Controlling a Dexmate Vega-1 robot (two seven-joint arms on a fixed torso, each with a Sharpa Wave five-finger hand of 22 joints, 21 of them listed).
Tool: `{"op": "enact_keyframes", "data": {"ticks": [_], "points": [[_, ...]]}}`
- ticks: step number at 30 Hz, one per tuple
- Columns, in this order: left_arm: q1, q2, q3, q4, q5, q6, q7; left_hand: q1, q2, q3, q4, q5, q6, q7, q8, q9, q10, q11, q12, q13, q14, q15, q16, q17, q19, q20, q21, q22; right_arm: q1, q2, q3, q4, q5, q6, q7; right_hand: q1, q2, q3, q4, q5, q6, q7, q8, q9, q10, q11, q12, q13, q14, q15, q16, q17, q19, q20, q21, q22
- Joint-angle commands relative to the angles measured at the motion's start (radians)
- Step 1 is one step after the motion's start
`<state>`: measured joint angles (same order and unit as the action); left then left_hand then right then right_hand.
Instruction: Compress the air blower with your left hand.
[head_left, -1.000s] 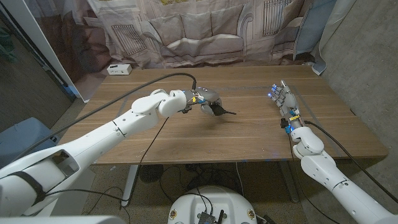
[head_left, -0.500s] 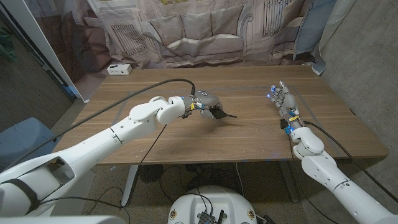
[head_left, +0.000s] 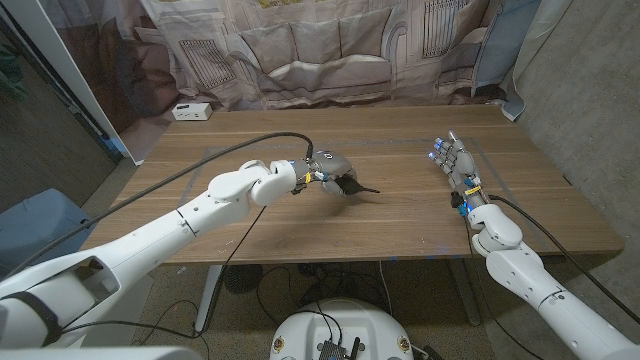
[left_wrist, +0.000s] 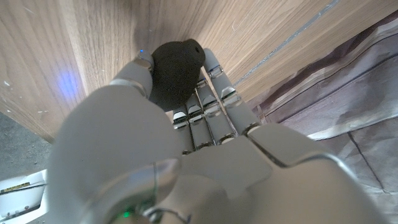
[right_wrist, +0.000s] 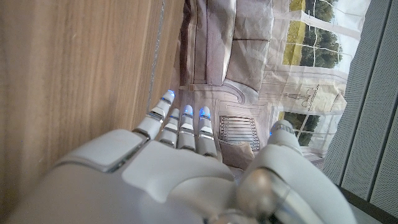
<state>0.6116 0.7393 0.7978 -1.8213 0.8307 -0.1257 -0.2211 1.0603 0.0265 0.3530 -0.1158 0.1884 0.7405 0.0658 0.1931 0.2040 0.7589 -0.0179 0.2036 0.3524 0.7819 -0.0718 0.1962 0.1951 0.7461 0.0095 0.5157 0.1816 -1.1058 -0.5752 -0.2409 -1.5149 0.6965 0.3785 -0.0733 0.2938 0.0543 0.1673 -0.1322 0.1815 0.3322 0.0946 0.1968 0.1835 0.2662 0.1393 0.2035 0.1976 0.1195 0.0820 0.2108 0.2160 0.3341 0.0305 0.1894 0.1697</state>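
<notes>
The black air blower (head_left: 352, 182) is at the middle of the wooden table (head_left: 400, 215), its thin nozzle pointing toward the robot's right. My left hand (head_left: 328, 166) grips its round bulb from the side. In the left wrist view the dark bulb (left_wrist: 176, 70) sits between the thumb and the fingers (left_wrist: 214, 106) of the left hand (left_wrist: 155, 155). My right hand (head_left: 455, 160) stands near the table's right side with its fingers straight and apart, holding nothing; it appears again as the right hand (right_wrist: 180, 162) in the right wrist view.
A small white box (head_left: 191, 111) sits at the table's far left corner. A printed curtain (head_left: 320, 45) hangs behind the table. A black cable (head_left: 230, 150) runs along my left arm.
My left arm has moved slightly down and toward the robot with the blower in its hand. The right hand has not moved.
</notes>
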Motion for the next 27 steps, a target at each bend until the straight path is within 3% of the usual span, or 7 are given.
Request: {"op": "enact_keyframes", "data": {"ticks": [1, 27], "points": [[-0.001, -0.018, 0.022, 0.046, 0.031, -0.011, 0.017, -0.009, 0.000, -0.003, -0.005, 0.003, 0.005, -0.006, 0.003, 0.000, 0.008, -0.014, 0.007, 0.000, 0.012, -0.017, 0.005, -0.001, 0.002, -0.010, -0.002, 0.000, 0.013, 0.006, -0.004, 0.023, 0.010, -0.004, 0.014, 0.003, 0.010, 0.000, 0.000, -0.001, 0.008, 0.000, -0.001, 0.005, 0.007, -0.002, 0.002, 0.003, 0.006, 0.000, 0.001, 0.002, 0.004, 0.007, 0.006, 0.004], [-0.022, -0.042, 0.066, 0.119, 0.033, -0.009, 0.010, -0.019, 0.003, -0.008, -0.009, 0.003, -0.009, -0.011, 0.000, -0.001, -0.014, -0.013, 0.002, -0.002, -0.021, -0.012, -0.002, 0.000, -0.031, -0.016, -0.019, 0.000, 0.014, 0.000, -0.006, 0.021, 0.014, -0.023, 0.012, 0.004, 0.012, -0.001, 0.000, -0.001, 0.008, 0.000, -0.001, 0.005, 0.007, -0.001, 0.002, 0.003, 0.006, 0.001, 0.002, 0.002, 0.004, 0.006, 0.006, 0.004]]}}
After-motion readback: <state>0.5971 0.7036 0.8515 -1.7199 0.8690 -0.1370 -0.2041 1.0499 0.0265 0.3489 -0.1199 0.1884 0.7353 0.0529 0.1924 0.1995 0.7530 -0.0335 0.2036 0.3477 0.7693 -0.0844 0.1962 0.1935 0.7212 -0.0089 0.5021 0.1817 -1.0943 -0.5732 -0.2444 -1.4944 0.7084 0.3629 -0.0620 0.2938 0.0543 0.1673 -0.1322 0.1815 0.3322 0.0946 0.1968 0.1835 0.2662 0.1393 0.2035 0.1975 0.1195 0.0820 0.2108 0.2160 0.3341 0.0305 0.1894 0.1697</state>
